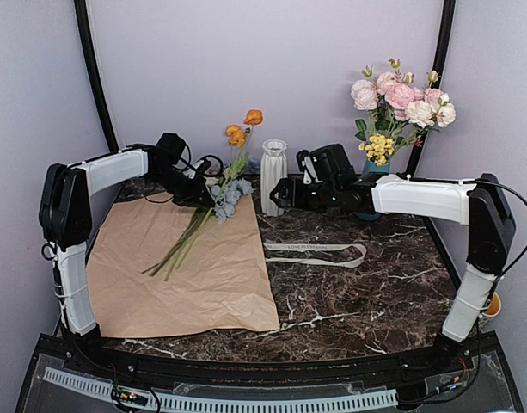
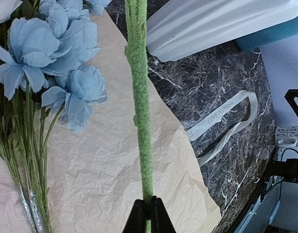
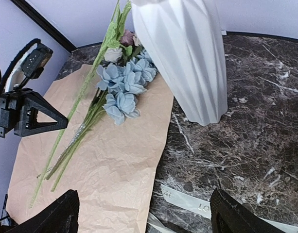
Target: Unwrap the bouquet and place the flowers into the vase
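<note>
While your left hand [image 2: 149, 213] pinches shut on fuzzy green stem [image 2: 139, 97], mark axis: stem runs from hand up toward orange blooms [image 1: 244, 125], vase [image 1: 273, 176] just right of them. Other flowers [image 1: 194, 228] lie on paper [image 1: 186, 288], below-left. Right hand [image 3: 146, 209] gapes empty, nearer vase.

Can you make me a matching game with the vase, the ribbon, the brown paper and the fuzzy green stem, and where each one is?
1 vase
2 ribbon
3 paper
4 green stem

A pinched in the left gripper
B spread under the blue flowers
C standing upright on the table
D lying loose right of the paper

Pairs: 1-C, 2-D, 3-B, 4-A.
</note>
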Robot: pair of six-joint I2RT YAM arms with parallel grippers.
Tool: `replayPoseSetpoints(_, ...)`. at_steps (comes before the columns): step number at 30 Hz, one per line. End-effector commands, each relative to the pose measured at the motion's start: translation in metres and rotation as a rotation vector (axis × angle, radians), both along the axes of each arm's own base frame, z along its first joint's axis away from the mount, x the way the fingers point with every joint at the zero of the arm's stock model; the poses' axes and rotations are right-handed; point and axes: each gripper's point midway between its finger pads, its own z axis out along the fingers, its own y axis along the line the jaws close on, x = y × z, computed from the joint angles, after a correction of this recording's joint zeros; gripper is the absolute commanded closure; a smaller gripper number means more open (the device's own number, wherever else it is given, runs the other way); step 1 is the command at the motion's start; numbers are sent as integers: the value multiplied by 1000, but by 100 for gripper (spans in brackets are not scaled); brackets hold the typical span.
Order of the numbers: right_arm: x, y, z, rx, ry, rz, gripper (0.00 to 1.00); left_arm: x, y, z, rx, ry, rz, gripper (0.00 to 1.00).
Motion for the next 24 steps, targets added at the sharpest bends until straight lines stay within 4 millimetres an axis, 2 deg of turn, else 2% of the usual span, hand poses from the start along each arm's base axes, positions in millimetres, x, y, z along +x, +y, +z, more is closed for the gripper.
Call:
replayPoseSetpoints(1,-1,20,56,148,-118,99,8,-8,-13,47,-147,-81,-51,100)
replayPoseSetpoints(10,-5,66,100,298,-173,279,13,-27,-21,90,-292,-219,-117,99)
replayPoseSetpoints(14,-2,84,110,329,-168,337,17,-34,-19,104,-306,-286,-131,98)
replayPoseSetpoints(19,-2,105,112,348,-142,411,22,-54,-23,127,-381,-350,-193,98)
replayPoseSetpoints(24,-9,124,111,359,-128,478,29,-66,-23,137,-416,-396,-217,98)
